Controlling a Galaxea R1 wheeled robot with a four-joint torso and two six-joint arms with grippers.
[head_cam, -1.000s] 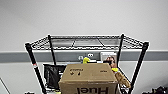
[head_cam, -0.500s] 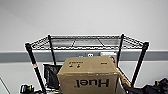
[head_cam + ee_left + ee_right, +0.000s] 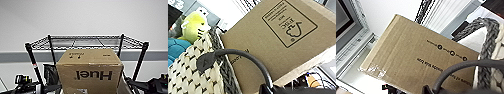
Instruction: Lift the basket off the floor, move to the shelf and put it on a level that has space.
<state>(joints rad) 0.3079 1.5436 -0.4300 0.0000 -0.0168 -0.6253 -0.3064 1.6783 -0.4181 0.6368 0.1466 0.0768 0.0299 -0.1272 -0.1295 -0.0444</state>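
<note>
The basket (image 3: 190,72) is off the floor and carried, so the lift looks done; the placing is left. In the head view the shelf (image 3: 87,43) stands dead ahead at twelve o'clock, its top level (image 3: 75,42) bare. One Huel box (image 3: 90,71) rides in the basket, with one yellow plush toy (image 3: 194,23) and one blue one (image 3: 175,48) outside, beyond its woven wall. One black loop handle (image 3: 240,56) runs into the left gripper (image 3: 268,88), another handle (image 3: 466,66) into the right gripper (image 3: 431,90). Each appears to carry its handle, but how the fingers stand cannot be told.
</note>
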